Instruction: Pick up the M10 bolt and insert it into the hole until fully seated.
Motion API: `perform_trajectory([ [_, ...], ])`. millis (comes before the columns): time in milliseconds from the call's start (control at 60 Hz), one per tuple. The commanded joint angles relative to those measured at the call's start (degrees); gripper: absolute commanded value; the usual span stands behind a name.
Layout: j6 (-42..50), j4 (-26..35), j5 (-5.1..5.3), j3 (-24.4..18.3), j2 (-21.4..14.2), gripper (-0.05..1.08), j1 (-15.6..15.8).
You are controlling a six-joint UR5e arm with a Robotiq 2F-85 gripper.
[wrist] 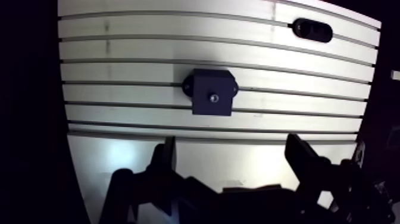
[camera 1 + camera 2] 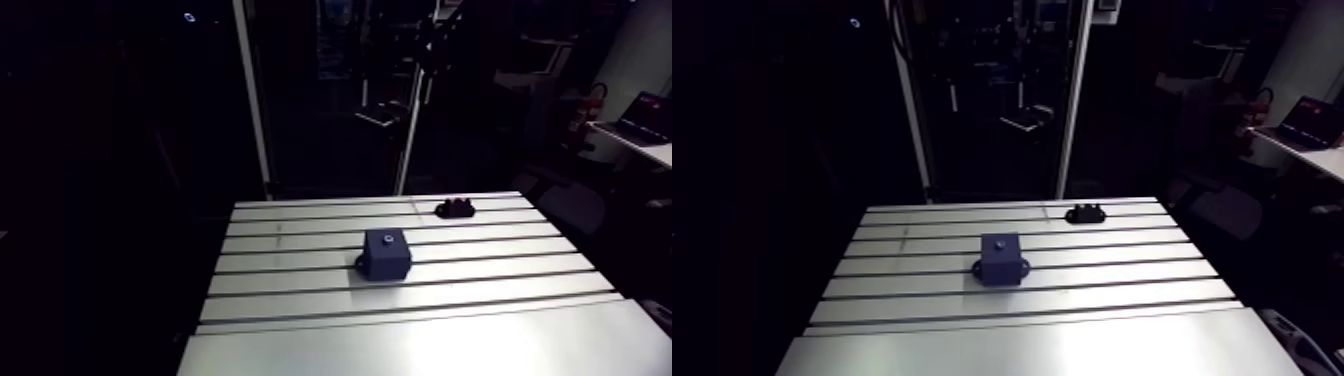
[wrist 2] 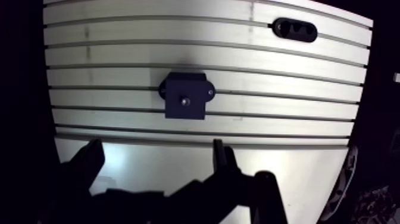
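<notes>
Aluminium slotted counter (image 2: pixel 300 330) carrying a dark block (image 1: pixel 211 92) at mid-surface. What appears to be the M10 bolt (image 1: pixel 213 98) shows as a small pale round head at the centre of the block's top face, in its hole. The gripper (image 1: pixel 235 156) hangs over the counter's near side, fingers wide apart and empty. A black holder (image 1: pixel 312 30) with two recesses lies well apart, near the far corner.

— How many things sit on the tabletop (image 2: pixel 500 340)?
— Two. One dark block (image 2: pixel 385 253) and one small black piece (image 2: pixel 455 208).
— Anything on the block?
— One tiny round spot (image 1: pixel 213 98) on its top face.
— And the pincer (image 1: pixel 231 143)?
— One, with two fingers (image 1: pixel 164 158).
— Tabletops?
— Just one.
</notes>
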Motion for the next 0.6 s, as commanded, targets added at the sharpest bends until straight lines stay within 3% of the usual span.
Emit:
perform_trajectory([
  [17,-0.02,0.1,0.22,-1.39,-1.31,0.0,0.62],
  [600,0.07,0.48,0.4,-1.06,-1.64,0.0,1.33],
])
